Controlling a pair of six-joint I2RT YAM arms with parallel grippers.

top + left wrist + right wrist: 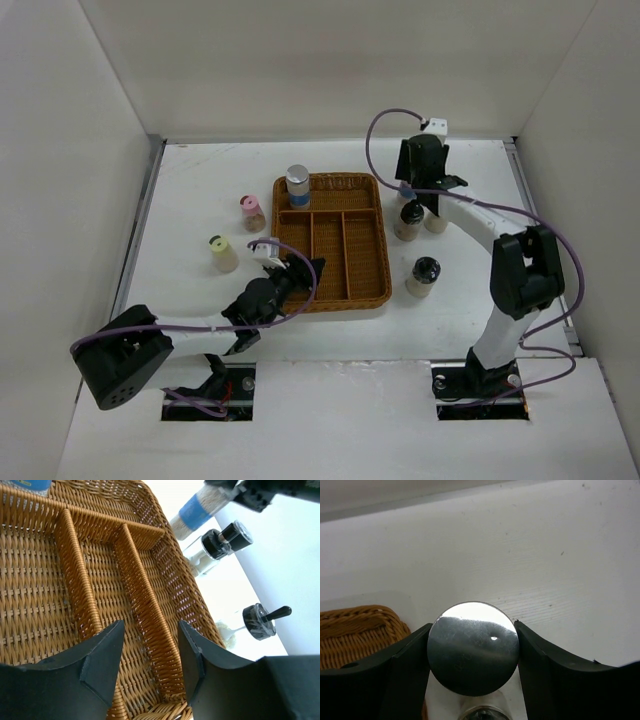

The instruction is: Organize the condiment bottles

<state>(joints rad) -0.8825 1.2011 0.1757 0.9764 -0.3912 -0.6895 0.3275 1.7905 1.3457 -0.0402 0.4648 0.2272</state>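
Right wrist: R hand (pixel 472 629) grips round silver-capped bottle (pixel 472 652).

The left arm lies low, reaching from its base forward and to the right. The left gripper (pixel 150 626) points forward and down, jaws apart with nothing between them. The right arm rises from its base, bends at the elbow and stretches far forward. The right gripper (pixel 472 630) presses both fingers against the cap of a silver-capped bottle (pixel 472 657).
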